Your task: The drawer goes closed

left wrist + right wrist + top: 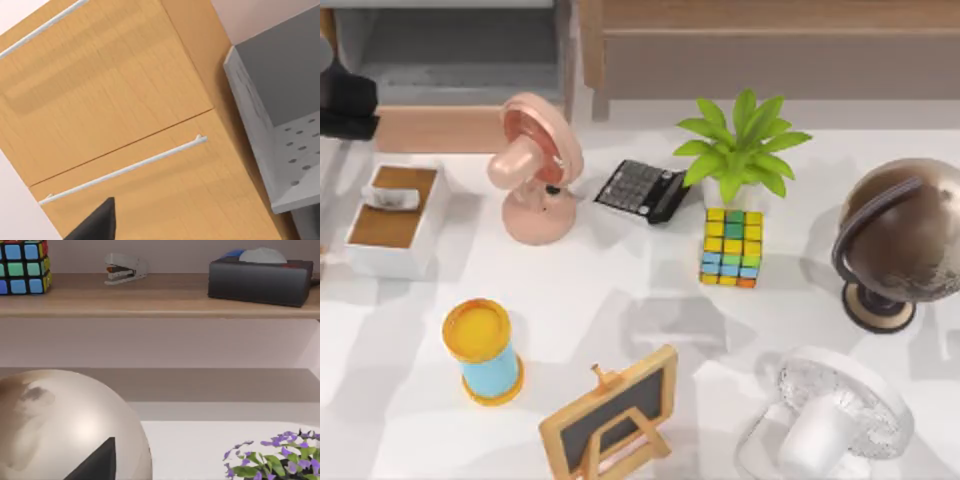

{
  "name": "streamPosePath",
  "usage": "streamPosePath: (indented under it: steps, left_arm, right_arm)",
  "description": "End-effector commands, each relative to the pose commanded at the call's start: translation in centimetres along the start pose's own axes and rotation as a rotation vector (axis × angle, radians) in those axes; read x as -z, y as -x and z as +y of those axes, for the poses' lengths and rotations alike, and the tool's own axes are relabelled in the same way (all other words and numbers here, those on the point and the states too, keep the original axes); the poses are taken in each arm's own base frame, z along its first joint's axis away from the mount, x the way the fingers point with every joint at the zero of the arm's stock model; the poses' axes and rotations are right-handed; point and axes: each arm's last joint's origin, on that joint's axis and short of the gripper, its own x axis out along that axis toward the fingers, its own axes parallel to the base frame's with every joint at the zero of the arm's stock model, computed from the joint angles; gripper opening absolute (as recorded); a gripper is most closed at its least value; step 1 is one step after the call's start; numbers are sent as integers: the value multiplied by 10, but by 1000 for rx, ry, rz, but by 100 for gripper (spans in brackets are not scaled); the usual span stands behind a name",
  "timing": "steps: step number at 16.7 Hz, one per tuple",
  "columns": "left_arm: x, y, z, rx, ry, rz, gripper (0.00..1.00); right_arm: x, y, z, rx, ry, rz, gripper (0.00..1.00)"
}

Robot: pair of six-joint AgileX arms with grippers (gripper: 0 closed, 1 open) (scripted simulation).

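top view, near: chalkboard (610,415) and white fan (842,412)
middle: pink fan (535,168), cube (731,247)
far left: drawer (460,62) pulled open, wood front (438,128) facing near
left gripper (345,108): beside the drawer front, open or closed, can't tell

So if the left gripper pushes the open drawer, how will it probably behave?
The drawer is probably stiff: it has a wooden front and a grey box. It should slide straight back rather than tip. A push at the front's middle seems safest; an off-centre push might make it bind.
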Motion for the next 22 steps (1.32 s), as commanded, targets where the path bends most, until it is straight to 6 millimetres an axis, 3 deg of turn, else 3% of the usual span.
streamPosePath:
  steps: [5, 11, 17, 22]
  left_arm:
    - [70, -28, 58, -67, -392, -6, 100]
    - [157, -21, 107, 6, -814, -4, 100]
    - [217, -11, 108, 187, -1015, -101, 100]
    - [230, -11, 102, 239, -1042, -147, 100]
  right_arm:
    - [0, 0, 0, 0, 0, 0, 100]
    - [0, 0, 0, 0, 0, 0, 100]
    - [0, 0, 0, 0, 0, 0, 100]
    - [0, 0, 0, 0, 0, 0, 100]
